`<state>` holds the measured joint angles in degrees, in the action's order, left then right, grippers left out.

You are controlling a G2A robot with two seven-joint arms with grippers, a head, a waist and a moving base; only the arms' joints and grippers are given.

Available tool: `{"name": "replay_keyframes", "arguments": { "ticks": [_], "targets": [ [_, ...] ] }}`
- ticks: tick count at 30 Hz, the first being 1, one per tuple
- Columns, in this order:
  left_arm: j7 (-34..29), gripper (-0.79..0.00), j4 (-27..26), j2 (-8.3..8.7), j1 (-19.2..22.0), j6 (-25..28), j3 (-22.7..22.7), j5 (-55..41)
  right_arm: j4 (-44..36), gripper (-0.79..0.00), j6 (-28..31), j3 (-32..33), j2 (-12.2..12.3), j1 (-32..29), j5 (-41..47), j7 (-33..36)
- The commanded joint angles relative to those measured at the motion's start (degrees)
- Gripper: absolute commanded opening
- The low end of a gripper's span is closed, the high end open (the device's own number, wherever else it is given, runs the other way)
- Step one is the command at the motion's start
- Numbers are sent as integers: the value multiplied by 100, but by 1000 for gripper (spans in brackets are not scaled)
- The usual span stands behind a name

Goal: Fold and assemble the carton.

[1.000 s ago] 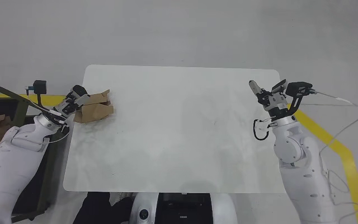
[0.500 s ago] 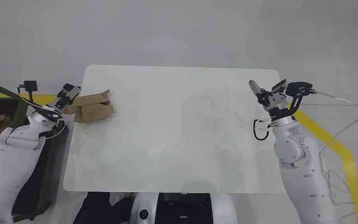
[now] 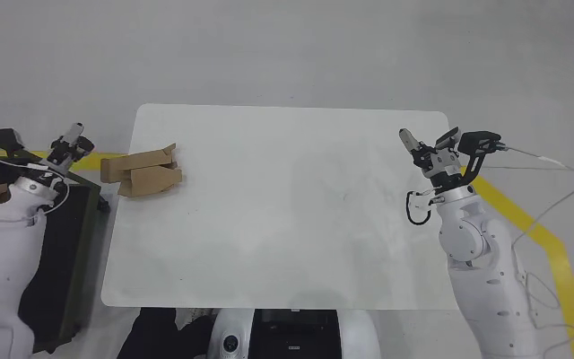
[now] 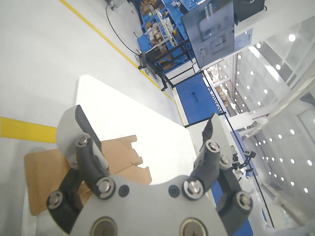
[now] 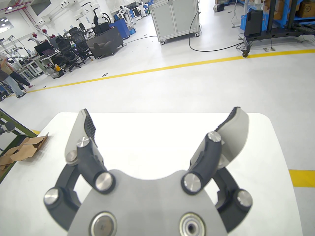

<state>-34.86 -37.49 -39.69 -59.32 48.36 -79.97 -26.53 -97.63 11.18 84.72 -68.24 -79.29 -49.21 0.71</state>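
At the left edge of the white round-cornered table [image 3: 287, 233]: a brown corrugated cardboard carton [image 3: 143, 170], partly folded, 1 flap raised along its far side and 1 end hanging out past the table edge. Same carton [image 4: 128, 148] close below the left wrist camera, and small and far off [image 5: 27, 146] from the right wrist.

Off the table, out to the left of the carton and apart from it: the left gripper [image 3: 70, 144], its 2 fingers spread wide with nothing between them. Near the table's right edge, well apart from the carton: the right gripper [image 3: 427, 140], fingers likewise spread and empty.

Probably between grasps, with most of the folding not yet done. For the next grasp, come in low from the left and take the overhanging end rather than the raised flap. Close across the board's thickness, not along a crease. Draw the carton toward the table's middle before folding, within reach of both arms and away from the drop. Bring the right gripper across to pin 1 panel flat during the lifting of a wall by the left. Go gently: thin board, likely to buckle or spring back. Mind the dark boxy stand [image 3: 63, 260] beside the table.
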Motion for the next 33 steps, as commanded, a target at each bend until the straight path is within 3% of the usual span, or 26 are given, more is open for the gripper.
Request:
{"name": "replay_keyframes", "arguments": {
  "ticks": [1, 12, 26, 33],
  "targets": [
    [-19, 0, 283, -26, 132, -34, 10, 23, 0, 0, 0, 0, 0, 0, 0, 0],
    [78, 0, 1446, -245, 719, -558, 339, 601, 0, 0, 0, 0, 0, 0, 0, 0],
    [-1267, 0, 2134, -703, 1177, -871, 555, -54, 0, 0, 0, 0, 0, 0, 0, 0],
    [-1084, 0, 2458, -746, 1323, -879, 594, 159, 0, 0, 0, 0, 0, 0, 0, 0]
  ]
}}
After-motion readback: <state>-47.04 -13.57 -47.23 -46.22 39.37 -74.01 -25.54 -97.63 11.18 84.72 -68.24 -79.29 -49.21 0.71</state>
